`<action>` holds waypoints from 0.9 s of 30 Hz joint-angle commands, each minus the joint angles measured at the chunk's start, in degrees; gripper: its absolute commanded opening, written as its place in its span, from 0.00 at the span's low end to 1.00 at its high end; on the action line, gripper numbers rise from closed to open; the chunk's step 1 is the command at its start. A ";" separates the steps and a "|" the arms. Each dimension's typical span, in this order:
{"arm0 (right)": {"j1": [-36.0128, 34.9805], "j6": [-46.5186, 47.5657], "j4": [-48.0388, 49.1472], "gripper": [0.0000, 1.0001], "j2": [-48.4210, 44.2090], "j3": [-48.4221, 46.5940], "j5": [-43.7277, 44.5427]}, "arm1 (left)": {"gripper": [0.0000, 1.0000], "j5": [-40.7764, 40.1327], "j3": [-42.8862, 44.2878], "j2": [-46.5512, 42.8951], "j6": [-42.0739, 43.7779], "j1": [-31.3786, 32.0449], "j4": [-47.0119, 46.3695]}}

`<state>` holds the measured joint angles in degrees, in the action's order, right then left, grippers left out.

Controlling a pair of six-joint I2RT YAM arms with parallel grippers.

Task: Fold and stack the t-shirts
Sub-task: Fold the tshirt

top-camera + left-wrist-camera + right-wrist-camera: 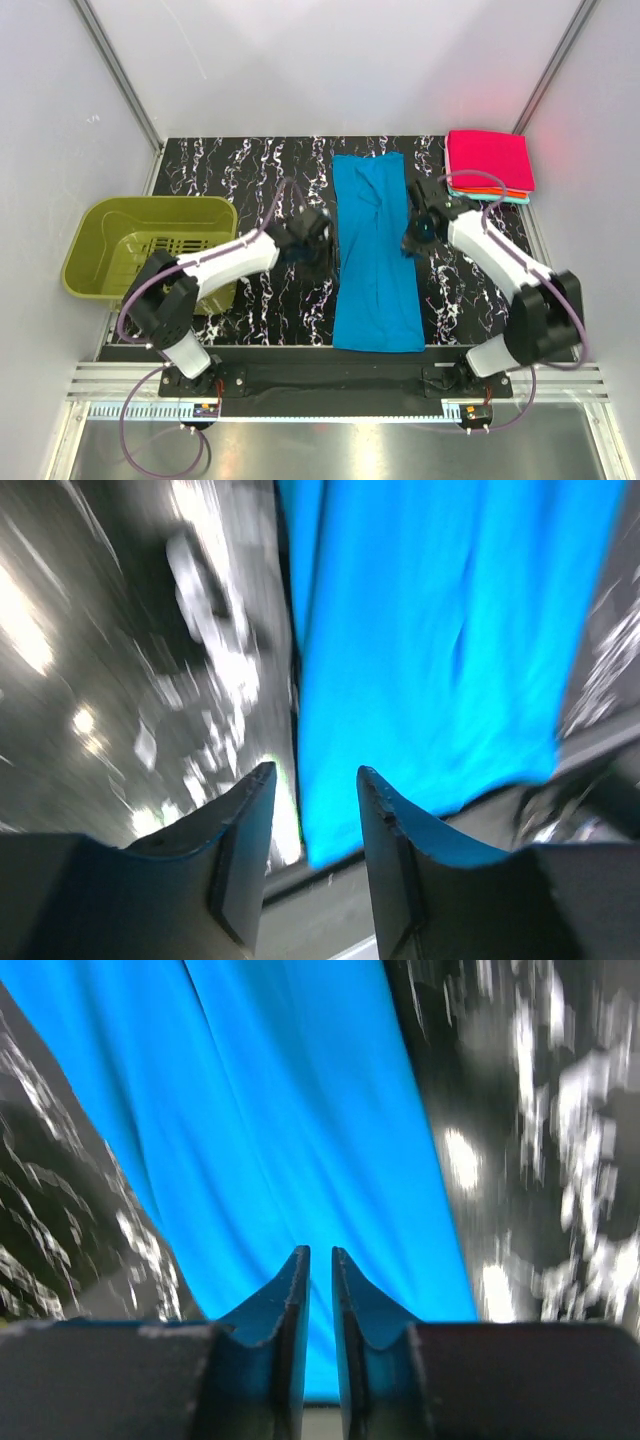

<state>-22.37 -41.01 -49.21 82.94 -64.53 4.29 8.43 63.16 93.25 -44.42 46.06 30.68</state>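
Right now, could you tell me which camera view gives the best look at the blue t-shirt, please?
The top external view: the blue t-shirt lies there whole, end to end, as a long narrow strip. Each wrist view shows only a blurred stretch of its cloth, never the full outline.

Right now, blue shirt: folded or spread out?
Partly folded: the blue t-shirt lies as one long narrow strip on the table, no sleeves sticking out, not yet folded short like the stack.
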 commanded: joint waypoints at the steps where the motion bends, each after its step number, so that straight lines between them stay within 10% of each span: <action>1: 3.47 12.70 6.04 0.22 7.49 -8.74 -4.73 | 0.43 -2.18 10.82 4.99 7.77 -5.01 1.83; 15: 4.26 14.30 13.53 0.12 28.08 -26.44 -4.65 | 0.26 1.95 46.68 31.11 11.91 -15.04 2.47; 27: 7.95 11.04 16.34 0.20 16.83 -14.93 -6.93 | 0.44 8.27 45.12 38.58 -0.05 -15.74 -21.18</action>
<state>-16.16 -29.02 -34.92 104.12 -81.47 -1.30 13.34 108.20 128.90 -40.99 30.46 18.26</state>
